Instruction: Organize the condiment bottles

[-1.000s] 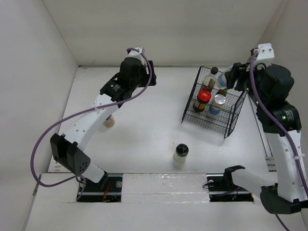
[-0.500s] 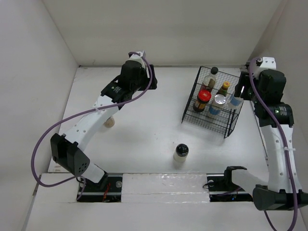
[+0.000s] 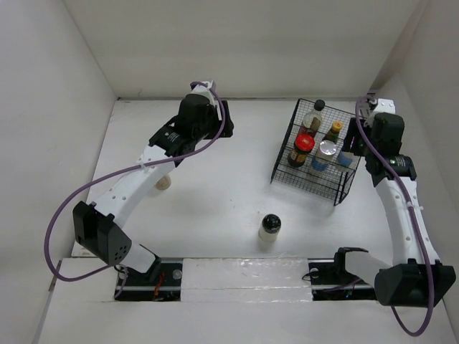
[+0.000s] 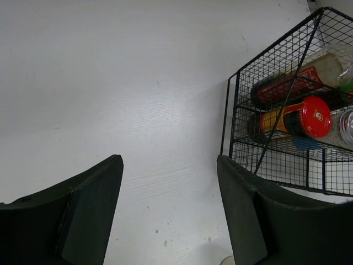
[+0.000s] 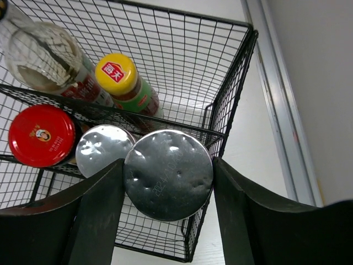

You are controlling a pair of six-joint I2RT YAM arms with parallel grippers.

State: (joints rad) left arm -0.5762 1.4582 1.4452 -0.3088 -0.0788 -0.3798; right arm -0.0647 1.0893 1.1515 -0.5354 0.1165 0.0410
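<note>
White arms [image 3: 135, 180], black joints [image 3: 196, 115], purple cables [image 3: 49, 240]

Pale jar [image 3: 164, 183] partly under left arm [image 3: 130, 189]

Light falls soft and even from overhead, bright enough that the white table [image 3: 215, 193] and the walls wash nearly into one tone. Shadows are faint and soft-edged, no more than a slight greying under the rack [image 3: 308, 183]. The shaker [image 5: 168, 174] clamped between my right fingers [image 5: 96, 221] is sharp, its silver top flecked with white glints. The second shaker [image 5: 103, 150], just left of it, glares too. Both pairs of fingers show as dark, blurred masses. Ahead of my left fingers [image 4: 91, 210] the table looks grainy. Far to their right, the bottle [image 4: 325, 66] is dark and dim.
</note>
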